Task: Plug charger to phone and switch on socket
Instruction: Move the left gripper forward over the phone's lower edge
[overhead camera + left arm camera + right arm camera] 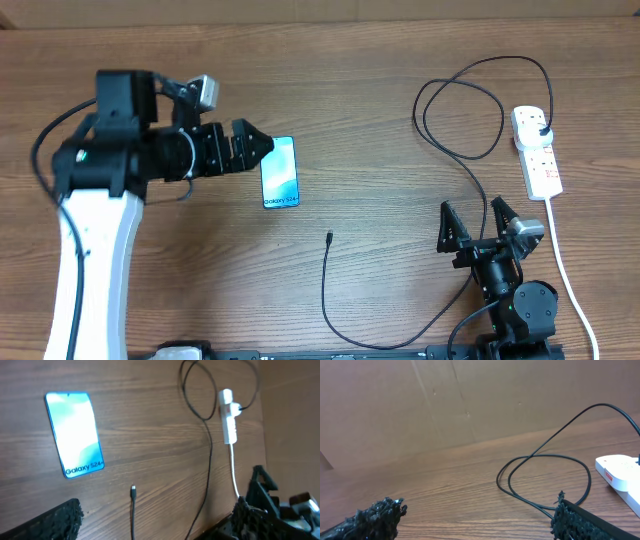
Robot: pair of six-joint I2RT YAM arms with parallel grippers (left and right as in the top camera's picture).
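The phone (279, 172) lies flat on the table with its cyan screen lit; in the left wrist view the phone (75, 432) sits upper left. My left gripper (255, 145) hovers just left of it, open and holding nothing (150, 530). The charger's connector tip (329, 237) (133, 491) rests loose on the wood below and right of the phone. Its black cable (470, 110) loops at the back right, and its plug (541, 130) sits in the white socket strip (535, 152) (228, 422) (620, 472). My right gripper (475, 218) (475, 520) is open and empty, near the front right.
The strip's thick white cord (560, 260) runs toward the front edge, right of my right arm. Cable loops (545, 475) lie ahead of the right gripper. A brown wall (445, 400) backs the table.
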